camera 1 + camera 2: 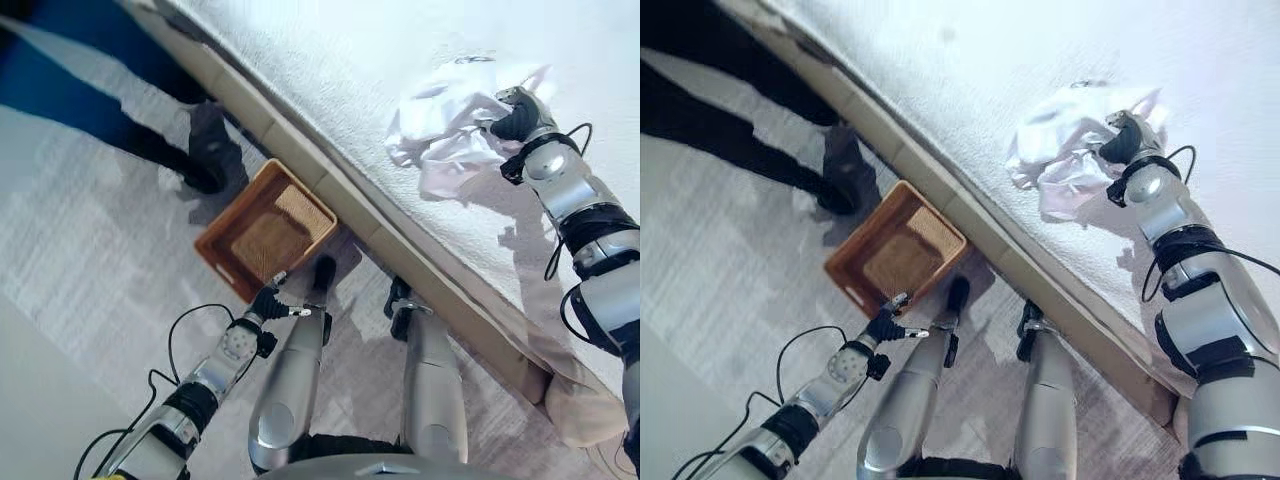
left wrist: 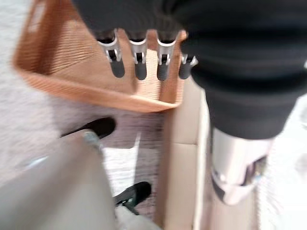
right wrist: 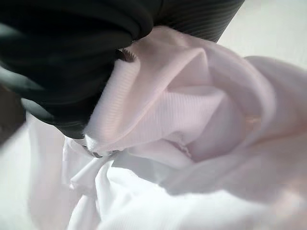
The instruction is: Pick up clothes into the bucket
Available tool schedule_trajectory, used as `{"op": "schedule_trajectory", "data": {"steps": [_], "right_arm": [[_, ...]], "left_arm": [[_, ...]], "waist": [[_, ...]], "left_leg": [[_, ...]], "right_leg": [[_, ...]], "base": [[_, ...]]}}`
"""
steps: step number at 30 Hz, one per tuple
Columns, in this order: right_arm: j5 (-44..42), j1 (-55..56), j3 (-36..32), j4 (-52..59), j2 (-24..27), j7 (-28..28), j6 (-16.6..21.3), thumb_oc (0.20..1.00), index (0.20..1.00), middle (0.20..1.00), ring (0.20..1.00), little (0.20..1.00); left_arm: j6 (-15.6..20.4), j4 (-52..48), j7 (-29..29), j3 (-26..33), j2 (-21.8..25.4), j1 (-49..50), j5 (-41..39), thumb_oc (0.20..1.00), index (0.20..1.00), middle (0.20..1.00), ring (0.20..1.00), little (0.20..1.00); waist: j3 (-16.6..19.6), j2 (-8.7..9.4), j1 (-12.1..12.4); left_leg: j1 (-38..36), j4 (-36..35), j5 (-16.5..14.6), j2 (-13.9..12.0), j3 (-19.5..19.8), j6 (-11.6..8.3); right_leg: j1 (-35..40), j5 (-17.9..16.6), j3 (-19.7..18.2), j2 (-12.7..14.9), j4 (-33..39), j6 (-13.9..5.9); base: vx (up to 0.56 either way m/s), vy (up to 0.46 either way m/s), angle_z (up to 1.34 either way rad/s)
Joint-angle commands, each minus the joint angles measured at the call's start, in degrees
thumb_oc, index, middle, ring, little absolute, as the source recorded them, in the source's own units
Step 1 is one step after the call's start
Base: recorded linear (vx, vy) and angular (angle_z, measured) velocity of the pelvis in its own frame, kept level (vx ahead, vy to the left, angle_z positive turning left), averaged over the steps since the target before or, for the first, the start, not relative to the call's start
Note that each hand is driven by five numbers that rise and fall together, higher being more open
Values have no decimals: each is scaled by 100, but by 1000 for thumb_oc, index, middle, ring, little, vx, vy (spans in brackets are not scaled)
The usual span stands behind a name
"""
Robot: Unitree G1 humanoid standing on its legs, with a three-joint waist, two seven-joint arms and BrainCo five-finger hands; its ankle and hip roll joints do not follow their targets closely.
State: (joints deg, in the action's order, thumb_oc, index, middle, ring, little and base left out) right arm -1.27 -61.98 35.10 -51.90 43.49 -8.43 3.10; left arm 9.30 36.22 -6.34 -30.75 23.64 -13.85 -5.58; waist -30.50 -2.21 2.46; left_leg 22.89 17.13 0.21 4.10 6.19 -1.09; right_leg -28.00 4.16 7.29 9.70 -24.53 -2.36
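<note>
Currently right hand (image 1: 515, 110) fingers are buried in the white clothes (image 1: 445, 130) on the bed (image 1: 330, 70), gripping them. Left hand (image 2: 144, 57) hangs relaxed, empty, above the basket (image 1: 265, 232) on the floor

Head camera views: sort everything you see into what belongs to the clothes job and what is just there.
Part of the job:
- white garment, bunched on the bed, wrapped around the right hand
- woven basket on the floor by the bed, empty
- left hand, fingers straight, above the basket's rim

Just there:
- bed with white cover
- person's legs beyond the basket
- grey carpet
</note>
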Motion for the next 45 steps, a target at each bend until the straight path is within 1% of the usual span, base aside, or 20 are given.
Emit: {"op": "schedule_trajectory", "data": {"steps": [1,5,6,7,8,9,12,13,15,18,22,23,24,27,28,31,36,41,42,45], "right_arm": [[-52,5,-200,427,418,-52,252,200,200,200,200,200],[-106,802,-727,1197,568,-52,325,200,200,200,200,200],[-100,840,-754,1221,568,-52,316,200,200,200,200,200],[-132,1337,-1099,1656,601,2,372,200,200,200,200,200],[-127,1373,-1124,1681,602,4,362,200,200,200,200,200],[-251,1864,-1478,2091,590,64,424,200,200,200,200,200],[-306,2328,-1767,2509,542,179,436,200,200,200,200,200],[-451,2673,-1972,2926,534,363,486,200,200,200,200,200],[-510,2863,-2061,3140,534,457,489,200,200,200,200,200],[-882,3375,-2281,3919,624,897,512,200,200,200,200,200],[-1490,3565,-2262,4527,624,1271,518,200,200,200,200,200],[-1492,3570,-2266,4531,627,1272,515,200,200,200,200,200],[-1864,3512,-2170,4746,588,1422,524,200,200,200,200,200],[-2103,3453,-2094,4987,572,1563,489,200,200,200,200,200],[-2375,3332,-1979,5284,571,1734,452,200,200,200,200,200],[-2616,3215,-1872,5507,531,1788,425,200,200,200,200,200],[-3098,2787,-1496,5935,324,1879,439,200,200,200,200,200],[-3440,2415,-1135,6110,217,1908,453,200,200,200,200,200],[-3532,2389,-1081,6133,209,1921,457,200,200,200,200,200],[-3731,2286,-898,6258,250,1975,445,200,200,200,200,200]], "left_arm": [[185,-413,133,132,137,279,154,1000,1000,1000,1000,1000],[270,-879,170,550,230,459,-58,1000,1000,1000,1000,1000],[264,-891,172,542,244,472,-59,1000,1000,1000,1000,1000],[310,-1241,165,806,305,552,-144,1000,1000,1000,1000,1000],[302,-1256,168,800,317,567,-145,1000,1000,1000,1000,1000],[335,-1576,130,1081,355,675,-156,1000,1000,1000,1000,1000],[333,-1888,147,1297,383,809,-175,1000,1000,1000,1000,1000],[364,-2276,162,1523,462,919,-136,1000,1000,1000,1000,1000],[370,-2474,191,1621,491,995,-155,1000,1000,1000,1000,1000],[376,-2877,207,1892,450,1044,-165,1000,1000,1000,1000,1000],[354,-3112,225,1865,429,844,-22,1000,1000,1000,1000,1000],[354,-3111,225,1862,428,843,-21,1000,1000,1000,1000,1000],[337,-3152,293,1732,406,675,-32,1000,1000,1000,1000,1000],[317,-3203,390,1561,397,545,-2,1000,1000,1000,1000,1000],[271,-3226,469,1391,420,365,112,1000,1000,1000,1000,1000],[255,-3237,494,1184,373,122,155,1000,1000,1000,1000,1000],[201,-3311,711,567,283,-447,-23,1000,1000,1000,1000,1000],[141,-3327,1169,-229,338,-1115,-743,1000,1000,1000,1000,1000],[98,-3394,1306,-407,421,-1247,-1037,1000,1000,1000,1000,1000],[-27,-3535,1570,-793,512,-1469,-1796,1000,1000,1000,1000,1000]], "waist": [[236,370,-203],[659,421,-344],[661,429,-331],[897,434,-390],[902,438,-382],[1120,454,-420],[1317,490,-429],[1539,531,-442],[1635,556,-439],[1991,620,-482],[2247,697,-523],[2244,696,-520],[2352,722,-536],[2430,727,-544],[2532,731,-566],[2579,729,-601],[2684,708,-687],[2712,681,-765],[2727,653,-785],[2726,641,-817]], "left_leg": [[-248,263,-441,-187,42,-205],[-751,29,-499,-251,-134,-191],[-771,11,-493,-253,-136,-191],[-980,-141,-498,-265,-190,-192],[-994,-154,-495,-268,-189,-192],[-1171,-306,-493,-285,-238,-194],[-1378,-495,-477,-313,-310,-203],[-1547,-671,-455,-362,-378,-221],[-1644,-768,-435,-386,-399,-230],[-1927,-1086,-355,-479,-468,-259],[-2156,-1128,-406,-532,-540,-271],[-2161,-1130,-407,-533,-542,-271],[-2229,-1095,-453,-550,-588,-277],[-2339,-1134,-472,-568,-633,-279],[-2419,-1165,-489,-588,-651,-283],[-2484,-1208,-486,-606,-653,-293],[-2581,-1316,-464,-634,-672,-298],[-2571,-1351,-393,-630,-666,-300],[-2610,-1365,-438,-637,-660,-303],[-2591,-1362,-390,-624,-651,-313]], "right_leg": [[641,146,-356,46,113,-412],[1120,87,-424,-37,445,-461],[1138,80,-425,-38,462,-461],[1334,35,-418,-66,670,-486],[1349,30,-416,-68,685,-486],[1533,-23,-398,-116,925,-509],[1754,-102,-390,-173,1214,-518],[1941,-154,-380,-221,1458,-533],[2050,-186,-379,-240,1576,-537],[2329,-204,-312,-286,1790,-541],[2583,-213,-310,-312,1949,-533],[2590,-215,-311,-313,1955,-533],[2692,-206,-335,-331,2009,-521],[2816,-203,-339,-344,2082,-510],[2906,-185,-346,-359,2122,-499],[2980,-174,-331,-363,2156,-487],[3073,-186,-324,-373,2250,-479],[3072,-232,-312,-365,2272,-481],[3106,-191,-304,-371,2274,-489],[3096,-220,-280,-352,2275,-492]], "base": [[88,42,-31],[87,13,-43],[89,-12,-26],[68,-15,-20],[123,-38,-9],[82,-34,-12],[72,-35,-12],[113,-63,-24],[79,-37,-21],[99,-34,-10],[73,-26,0],[95,-38,1],[49,-17,-3],[80,-9,-9],[78,-8,-9],[38,-3,-2],[25,1,-2],[0,0,0],[0,0,0],[28,5,1]]}}
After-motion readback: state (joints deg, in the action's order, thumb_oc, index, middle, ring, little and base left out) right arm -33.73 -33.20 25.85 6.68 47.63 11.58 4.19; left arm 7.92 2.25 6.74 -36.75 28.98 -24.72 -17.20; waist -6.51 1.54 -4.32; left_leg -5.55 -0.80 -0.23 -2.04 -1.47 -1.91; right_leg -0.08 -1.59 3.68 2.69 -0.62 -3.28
